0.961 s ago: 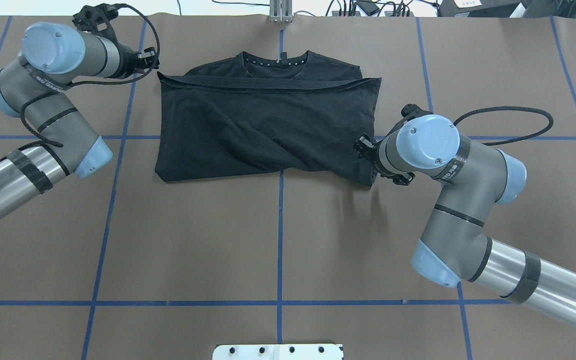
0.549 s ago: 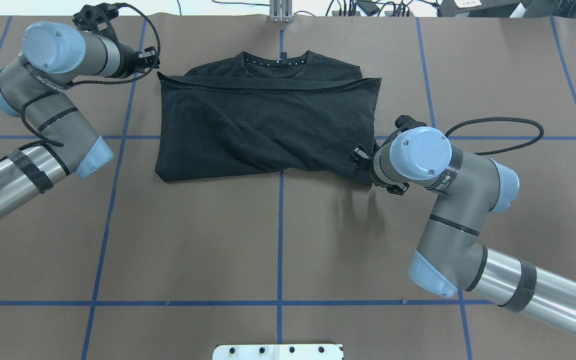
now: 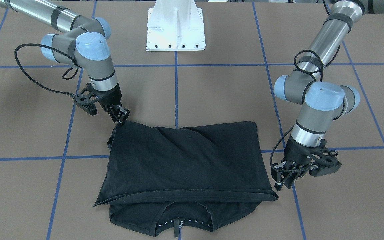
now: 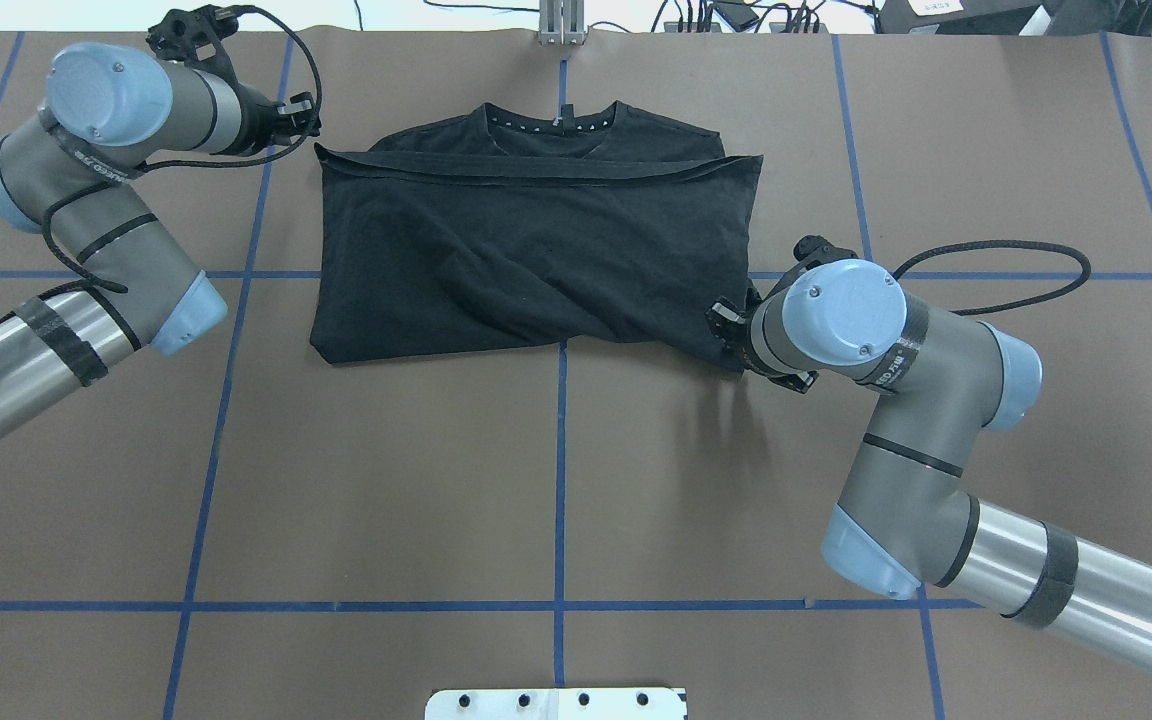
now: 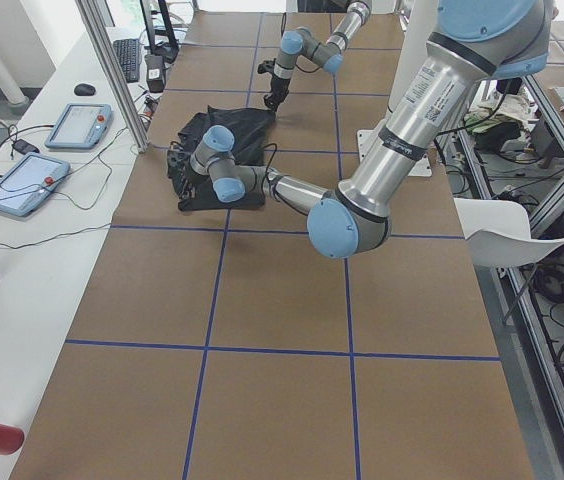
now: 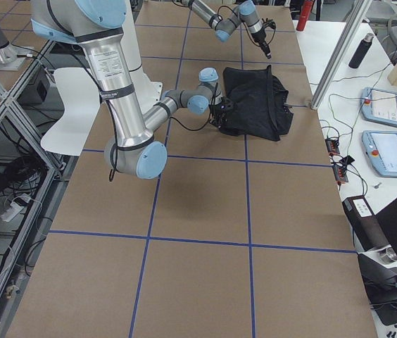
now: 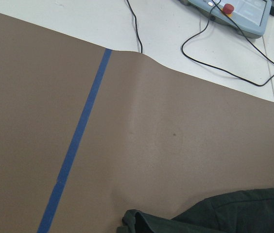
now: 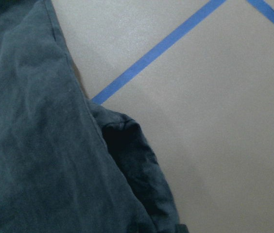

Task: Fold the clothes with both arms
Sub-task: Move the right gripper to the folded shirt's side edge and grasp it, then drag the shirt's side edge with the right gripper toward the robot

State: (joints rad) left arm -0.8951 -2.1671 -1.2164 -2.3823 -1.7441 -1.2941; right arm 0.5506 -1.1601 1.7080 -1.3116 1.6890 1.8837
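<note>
My right end effector (image 3: pixel 122 117) has crept toward the near edge, at the T-shirt's (image 4: pixel 536 250) corner. Its grip I can't tell; the left end effector is empty. Graphic hidden. Shirt lies by the surface's (image 4: pixel 556 480) far edge, collar (image 4: pixel 548 122) outward, long axis crosswise.

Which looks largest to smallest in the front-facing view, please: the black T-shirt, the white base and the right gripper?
1. T-shirt, clearly largest.
2. White base, partly cut off at the top.
3. Right gripper, smallest.
</note>
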